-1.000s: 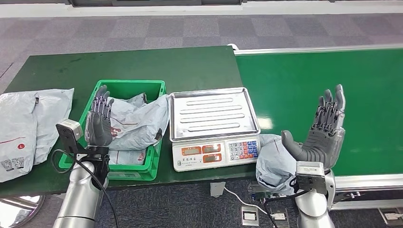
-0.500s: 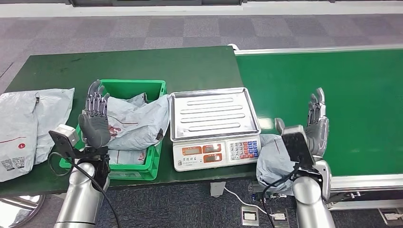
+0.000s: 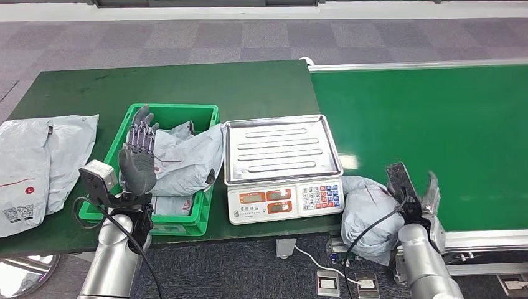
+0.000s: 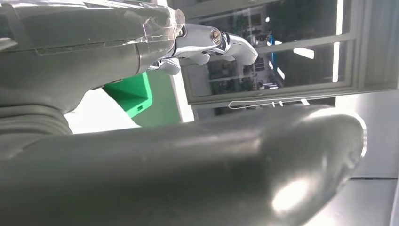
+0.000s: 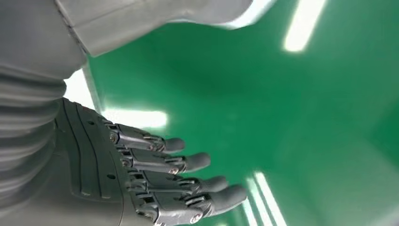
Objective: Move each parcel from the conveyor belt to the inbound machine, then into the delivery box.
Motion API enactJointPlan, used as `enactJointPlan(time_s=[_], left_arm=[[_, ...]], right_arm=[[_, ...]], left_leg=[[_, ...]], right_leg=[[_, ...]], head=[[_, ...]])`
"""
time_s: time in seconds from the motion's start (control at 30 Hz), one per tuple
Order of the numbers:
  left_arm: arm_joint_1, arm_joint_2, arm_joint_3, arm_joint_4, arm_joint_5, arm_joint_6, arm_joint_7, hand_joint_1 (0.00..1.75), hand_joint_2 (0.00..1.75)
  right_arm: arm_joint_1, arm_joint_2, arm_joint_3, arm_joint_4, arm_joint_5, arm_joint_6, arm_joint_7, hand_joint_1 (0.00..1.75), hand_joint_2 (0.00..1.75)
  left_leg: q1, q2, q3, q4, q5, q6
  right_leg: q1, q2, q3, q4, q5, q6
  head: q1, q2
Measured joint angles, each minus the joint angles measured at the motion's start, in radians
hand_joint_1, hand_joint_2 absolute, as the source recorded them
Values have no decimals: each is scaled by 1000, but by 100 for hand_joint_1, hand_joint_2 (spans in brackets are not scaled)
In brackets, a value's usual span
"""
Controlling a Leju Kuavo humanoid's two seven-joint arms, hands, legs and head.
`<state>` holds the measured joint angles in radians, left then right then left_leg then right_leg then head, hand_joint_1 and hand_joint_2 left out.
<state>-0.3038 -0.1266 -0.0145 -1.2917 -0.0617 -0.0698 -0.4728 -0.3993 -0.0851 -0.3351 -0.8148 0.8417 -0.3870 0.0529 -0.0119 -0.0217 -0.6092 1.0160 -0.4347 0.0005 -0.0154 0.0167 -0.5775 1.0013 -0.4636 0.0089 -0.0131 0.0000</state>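
Hands spread empty: left hand (image 3: 138,163) over green crate (image 3: 202,115); right hand (image 5: 141,188) above belt (image 3: 436,124)

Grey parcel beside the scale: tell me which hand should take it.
Right. The right hand is open, low beside the grey parcel; the left hand is raised over the green crate, across the scale.
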Motion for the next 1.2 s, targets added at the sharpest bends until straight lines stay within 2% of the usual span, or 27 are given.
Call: enactJointPlan(time_s=[0.3,0.33,0.4,0.5,0.6,0.77,0.97,1.2], left_arm=[[0,-5,-1,15,-5,0,3,0,0],[0,-5,-1,15,-7,-1,9,0,0],[0,-5,-1,16,-11,-2,24,0,0],[1,-5,-1,21,-18,-4,34,0,0],[0,-5,-1,28,-23,-12,35,0,0],[-10,-7,-1,46,-29,-16,34,0,0],[-13,-8,-1,53,-23,-15,27,0,0],[-13,-8,-1,53,-23,-15,22,0,0]], right_arm=[[-23,-24,-38,142,24,14,26,0,175],[-26,-26,-39,153,35,47,48,0,175],[-33,-32,-40,172,58,173,63,0,175],[-51,-42,-42,195,54,363,-18,0,175],[-58,-52,-43,216,39,462,-100,0,175],[-70,-52,-36,235,29,538,-162,0,175],[-61,-52,15,234,6,625,-334,0,175],[-55,-52,41,230,-7,636,-341,0,175]], left_leg=[[0,2,-1,0,0,0],[0,2,-1,0,0,0],[0,3,0,0,0,0],[3,7,3,0,-2,-1],[5,14,7,0,-4,-2],[5,19,13,0,-5,-1],[5,20,14,0,-4,-1],[6,20,14,0,-4,-2]], right_leg=[[0,1,-1,0,0,0],[0,1,-1,0,0,0],[0,1,-1,0,0,0],[3,6,2,-2,1,-1],[5,14,5,-5,3,-2],[5,19,10,-5,4,-2],[6,19,11,-5,5,-2],[6,19,10,-5,5,-2]], head=[[0,0],[0,0],[0,0],[0,0],[0,0],[0,0],[0,0],[0,0]])
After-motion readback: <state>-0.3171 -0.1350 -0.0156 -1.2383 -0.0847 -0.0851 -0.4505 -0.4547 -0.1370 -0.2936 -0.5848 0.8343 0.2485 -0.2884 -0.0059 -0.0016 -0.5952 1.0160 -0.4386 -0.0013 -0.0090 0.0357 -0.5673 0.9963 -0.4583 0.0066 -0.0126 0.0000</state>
